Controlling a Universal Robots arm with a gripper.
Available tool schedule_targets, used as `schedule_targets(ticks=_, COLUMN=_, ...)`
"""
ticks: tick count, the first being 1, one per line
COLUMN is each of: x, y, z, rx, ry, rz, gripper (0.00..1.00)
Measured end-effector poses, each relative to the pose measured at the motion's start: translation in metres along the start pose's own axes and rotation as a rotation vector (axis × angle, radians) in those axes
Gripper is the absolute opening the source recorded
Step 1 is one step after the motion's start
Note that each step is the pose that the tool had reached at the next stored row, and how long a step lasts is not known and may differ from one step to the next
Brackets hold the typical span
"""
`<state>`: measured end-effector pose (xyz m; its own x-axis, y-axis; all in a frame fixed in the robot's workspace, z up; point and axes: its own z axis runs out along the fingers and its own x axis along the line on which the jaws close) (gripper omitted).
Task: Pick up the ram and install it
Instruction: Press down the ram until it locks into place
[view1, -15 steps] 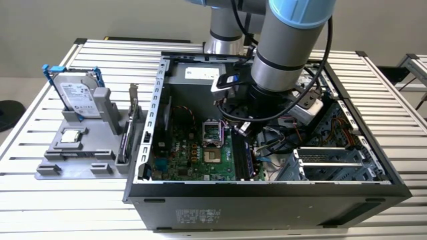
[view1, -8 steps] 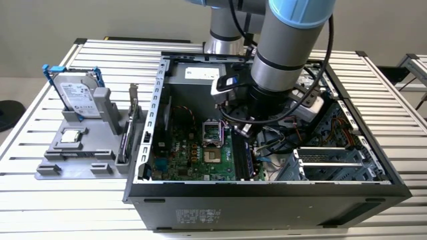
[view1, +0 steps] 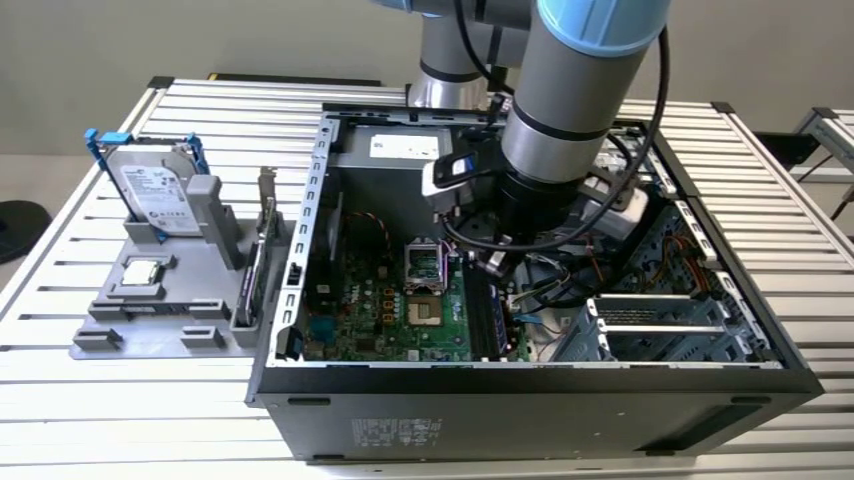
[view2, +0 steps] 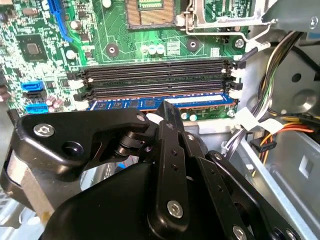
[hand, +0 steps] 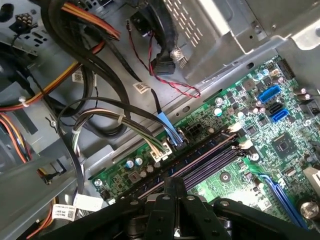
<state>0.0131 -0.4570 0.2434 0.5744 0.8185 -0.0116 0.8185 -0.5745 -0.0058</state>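
Note:
In the second wrist view the ram (view2: 125, 104), a thin blue-green stick with a white label, stands on edge in the motherboard slot nearest the case's cable side. It runs parallel to three empty black slots (view2: 155, 80). My black gripper (view2: 166, 113) sits over the middle of the ram's top edge with its fingers pinched together on it. The same fingers (hand: 173, 186) meet above the slot row (hand: 212, 159) in the first wrist view. In the exterior view my gripper (view1: 491, 272) reaches down inside the open computer case.
A grey holder (view1: 174, 300) at the exterior view's left carries a hard drive (view1: 158, 195) and a card with a silver bracket (view1: 267, 215). The processor socket (view1: 424, 262) lies beside the slots. Cable bundles (hand: 100, 115) and drive cages (view1: 654, 320) crowd the other side.

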Motion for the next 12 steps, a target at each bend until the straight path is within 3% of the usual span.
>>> schedule_targets(ticks=12, x=0.0001, y=-0.0003, z=0.0001, rx=-0.001, ry=-0.0005, rz=-0.09, gripper=0.0)
